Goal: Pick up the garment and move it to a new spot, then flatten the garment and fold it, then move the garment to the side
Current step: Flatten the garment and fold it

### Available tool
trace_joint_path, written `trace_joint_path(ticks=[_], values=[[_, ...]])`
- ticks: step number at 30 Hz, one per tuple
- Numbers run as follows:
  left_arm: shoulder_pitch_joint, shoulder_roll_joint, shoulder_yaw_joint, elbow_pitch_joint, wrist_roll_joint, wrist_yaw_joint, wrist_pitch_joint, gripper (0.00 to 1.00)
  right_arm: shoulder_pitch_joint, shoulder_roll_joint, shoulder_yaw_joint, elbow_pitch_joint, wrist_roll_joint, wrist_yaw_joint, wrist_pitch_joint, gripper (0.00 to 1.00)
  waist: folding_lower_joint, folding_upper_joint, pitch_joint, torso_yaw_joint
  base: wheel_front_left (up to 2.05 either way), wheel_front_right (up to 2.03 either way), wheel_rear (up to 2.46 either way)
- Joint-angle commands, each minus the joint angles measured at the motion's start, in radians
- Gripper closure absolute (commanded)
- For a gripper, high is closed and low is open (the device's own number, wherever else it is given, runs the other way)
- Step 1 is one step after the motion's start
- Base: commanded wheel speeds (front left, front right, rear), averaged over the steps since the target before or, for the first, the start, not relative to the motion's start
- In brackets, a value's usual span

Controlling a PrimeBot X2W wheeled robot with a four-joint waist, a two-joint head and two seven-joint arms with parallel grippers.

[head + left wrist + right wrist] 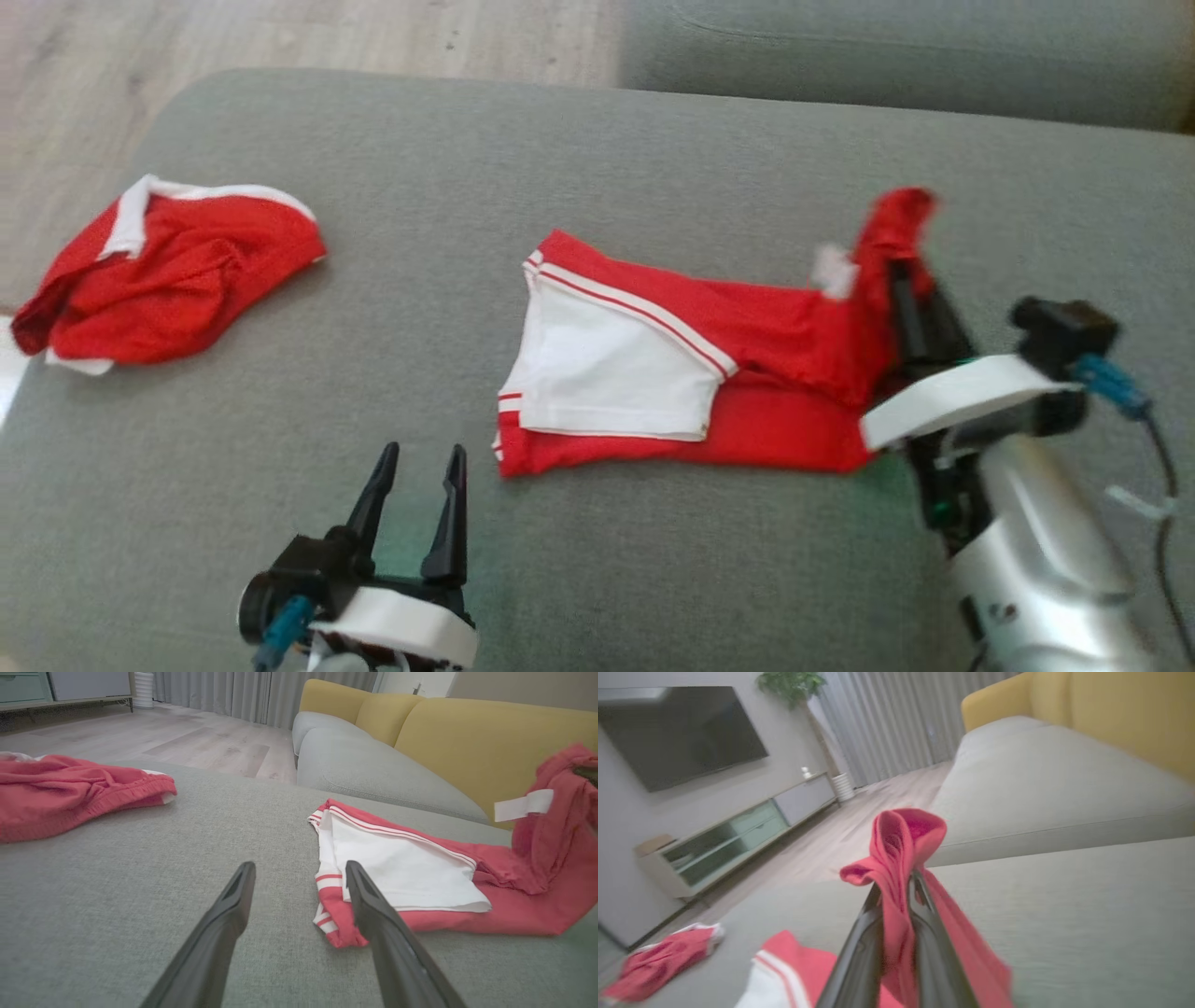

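Observation:
The garment [766, 327] is red with a white panel and white stripes, lying folded in the middle of the grey sofa seat [653, 149]. Its right end is pulled up off the seat, and my right gripper [903, 269] is shut on that red fabric. In the right wrist view the cloth [901, 835] bunches above the closed gripper [896, 884]. My left gripper [423, 453] is open and holds nothing, low over the seat just left of the garment's near left corner. In the left wrist view the gripper [300, 865] points past the garment [406, 868].
A second red and white garment [168, 280] lies crumpled at the seat's far left edge. Beyond are another grey cushion [373, 765], a yellow backrest [467, 732] and wooden floor [280, 37]. A TV cabinet [738, 844] stands across the room.

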Motion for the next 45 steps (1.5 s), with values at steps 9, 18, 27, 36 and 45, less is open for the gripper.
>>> trace_joint_path(ticks=[9,18,27,36,45], values=[[-0.014,0.000,-0.048,-0.011,-0.006,-0.004,-0.008,0.00,-0.012,0.044,0.189,-0.089,0.076,0.002,0.089,1.00,0.0001,0.0000,0.000,0.188,0.00,0.00,0.00],[-0.028,0.000,-0.108,-0.003,-0.019,-0.005,-0.008,0.00,-0.087,0.061,0.210,0.083,0.064,0.002,0.043,1.00,0.0001,0.0000,0.017,0.309,0.00,0.00,0.00],[-0.042,0.000,-0.088,0.007,-0.013,0.009,-0.008,0.00,-0.138,0.061,0.304,0.143,0.194,0.002,-0.043,0.00,0.0001,0.0000,0.003,0.243,0.00,0.00,0.00],[-0.053,0.000,-0.010,0.003,0.023,0.030,-0.008,0.00,-0.063,0.052,0.060,0.136,0.020,0.002,-0.059,0.00,0.0001,0.0000,-0.029,0.086,0.00,0.00,0.00],[-0.035,0.000,0.081,-0.002,0.087,0.057,-0.008,0.00,0.106,0.060,-0.169,0.036,-0.232,0.002,-0.059,0.00,0.0001,0.0000,-0.059,-0.040,0.00,0.00,0.00]])
